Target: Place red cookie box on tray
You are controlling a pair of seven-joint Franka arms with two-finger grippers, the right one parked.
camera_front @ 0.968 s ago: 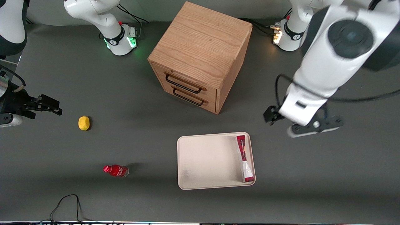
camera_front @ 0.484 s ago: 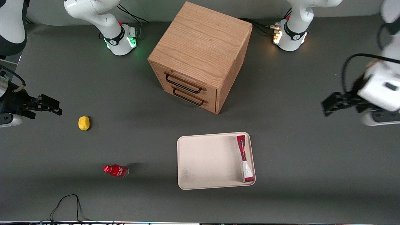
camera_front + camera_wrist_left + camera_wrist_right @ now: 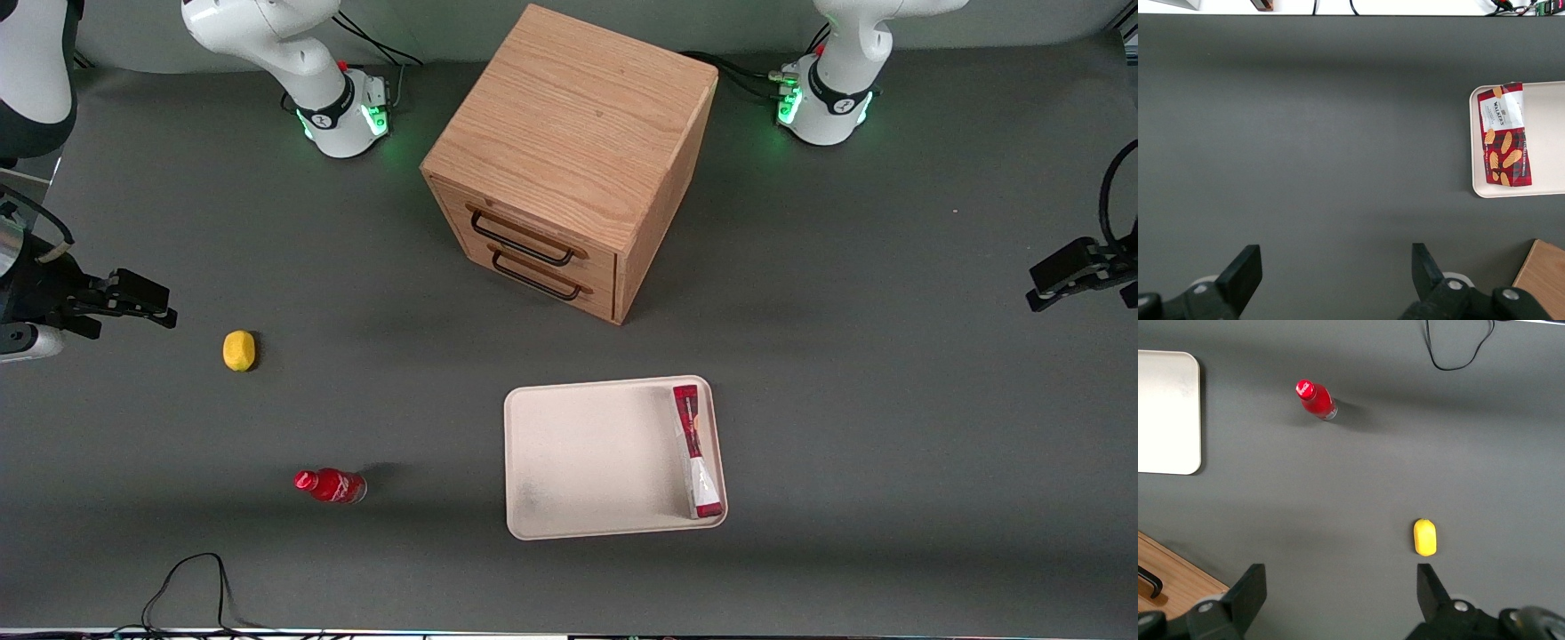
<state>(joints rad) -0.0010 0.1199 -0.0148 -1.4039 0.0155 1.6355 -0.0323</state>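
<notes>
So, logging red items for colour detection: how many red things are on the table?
2. The red cookie box lies on the tray; a red bottle lies toward the parked arm's end. The open gripper is over bare table.

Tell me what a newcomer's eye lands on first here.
Probably the wooden cabinet, big and mid-table, farther from the camera than the tray. Next, the red cookie box lying in the tray along one short rim. The gripper hangs open, empty, over bare table toward the working arm's end.

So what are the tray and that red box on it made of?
The tray looks like matte cream plastic, judging by its moulded rounded rim. The red cookie box seems glossy printed card or foil. The open gripper hangs over bare table toward the working arm's end.
</notes>
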